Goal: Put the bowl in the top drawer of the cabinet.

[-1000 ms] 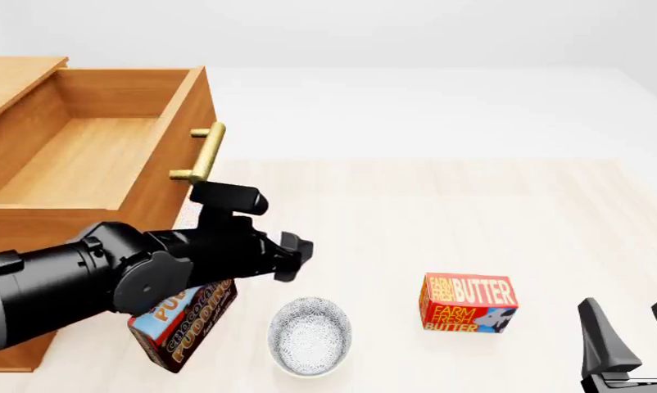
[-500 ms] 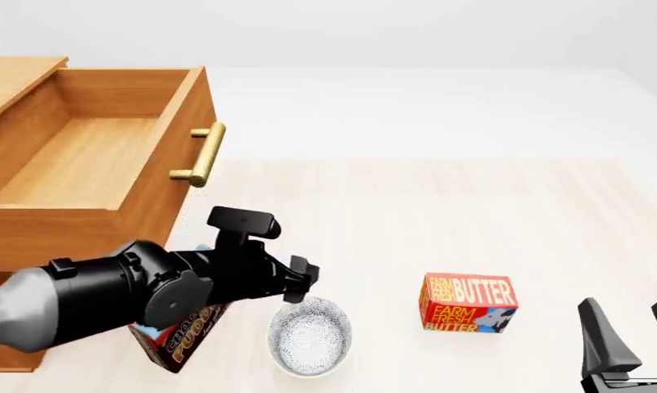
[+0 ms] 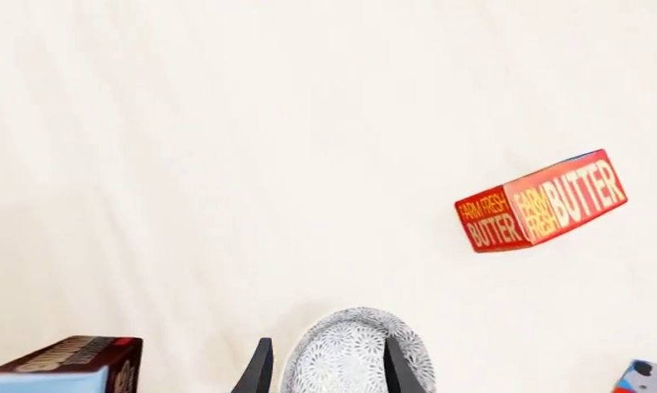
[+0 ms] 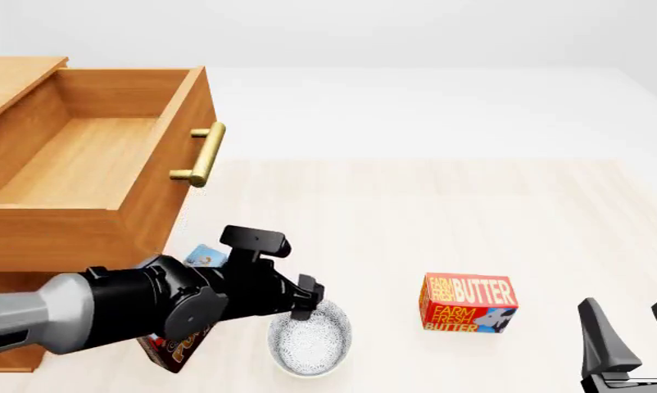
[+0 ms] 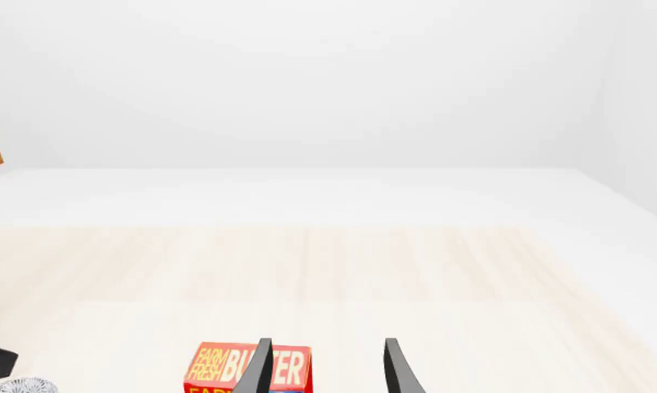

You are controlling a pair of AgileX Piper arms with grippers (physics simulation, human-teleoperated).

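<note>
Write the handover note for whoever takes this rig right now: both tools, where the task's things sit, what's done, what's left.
Left tool: open, fingers straddling one rim of the small round white speckled bowl; not closed.
Right tool: open, empty, off to the right.
Bowl sits on the pale wooden table, between the brown pudding box and the red butter box.
Done: the light-wood top drawer of the cabinet stands open and empty.
Left: grip the bowl, lift it, place it in the drawer.
</note>
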